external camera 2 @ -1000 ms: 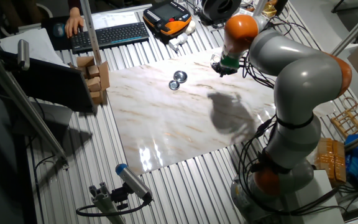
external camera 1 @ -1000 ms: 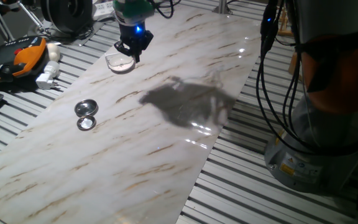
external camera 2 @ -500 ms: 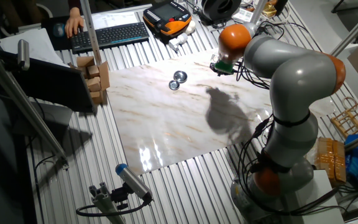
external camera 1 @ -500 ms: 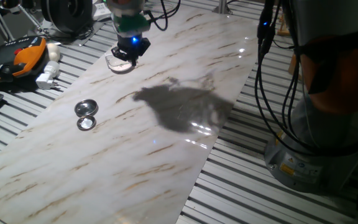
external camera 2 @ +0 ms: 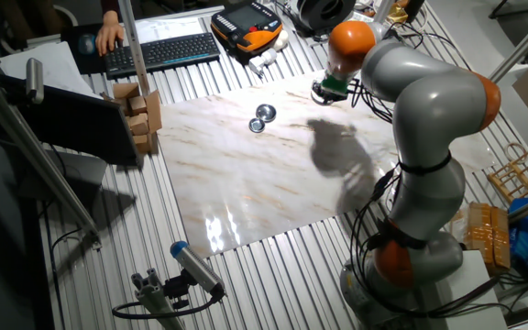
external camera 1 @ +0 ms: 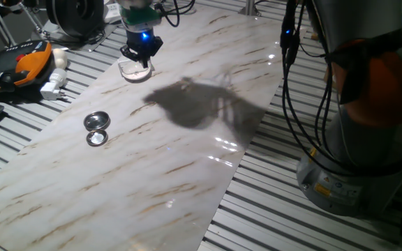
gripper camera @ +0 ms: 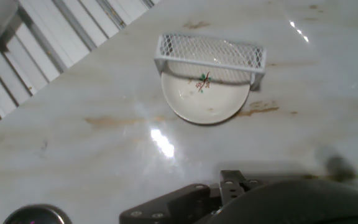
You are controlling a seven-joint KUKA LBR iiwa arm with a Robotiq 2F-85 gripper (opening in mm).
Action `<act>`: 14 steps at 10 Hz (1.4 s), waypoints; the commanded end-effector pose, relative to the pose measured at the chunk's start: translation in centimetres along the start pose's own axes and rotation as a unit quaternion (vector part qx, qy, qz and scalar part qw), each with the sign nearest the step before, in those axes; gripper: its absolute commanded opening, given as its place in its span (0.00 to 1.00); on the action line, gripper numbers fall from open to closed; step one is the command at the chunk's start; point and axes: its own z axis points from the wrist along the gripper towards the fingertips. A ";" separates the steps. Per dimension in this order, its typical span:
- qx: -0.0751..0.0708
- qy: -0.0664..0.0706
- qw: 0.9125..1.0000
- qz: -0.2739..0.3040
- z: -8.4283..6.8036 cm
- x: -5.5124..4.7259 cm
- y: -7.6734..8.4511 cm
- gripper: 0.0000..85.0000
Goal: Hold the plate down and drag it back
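The plate is a small white dish near the far left edge of the marble board. In the hand view the plate lies a little above centre, with dark specks in its middle. A white mesh rectangular piece covers its far rim. My gripper hangs high, just short of the plate, blue light on. It does not touch the plate. From the other fixed view the gripper hides the plate. The fingers are shut.
Two shiny metal discs lie side by side left of the board's middle. An orange-black controller and a white plug sit off the board at left. The arm's base and cables stand at right.
The gripper has shifted left and back, from beside the plate's right edge to just short of the plate. The arm's shadow on the board moved with it. Plate and discs stayed put.
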 end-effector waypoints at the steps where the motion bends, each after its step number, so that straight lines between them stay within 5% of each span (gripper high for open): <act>1: 0.002 0.000 1.000 0.001 0.1 -0.4 -0.1 0.00; 9: -0.004 0.009 1.000 -0.006 2.7 -3.9 -0.8 0.00; 14: -0.007 0.003 1.000 0.007 4.1 -4.2 -0.7 0.00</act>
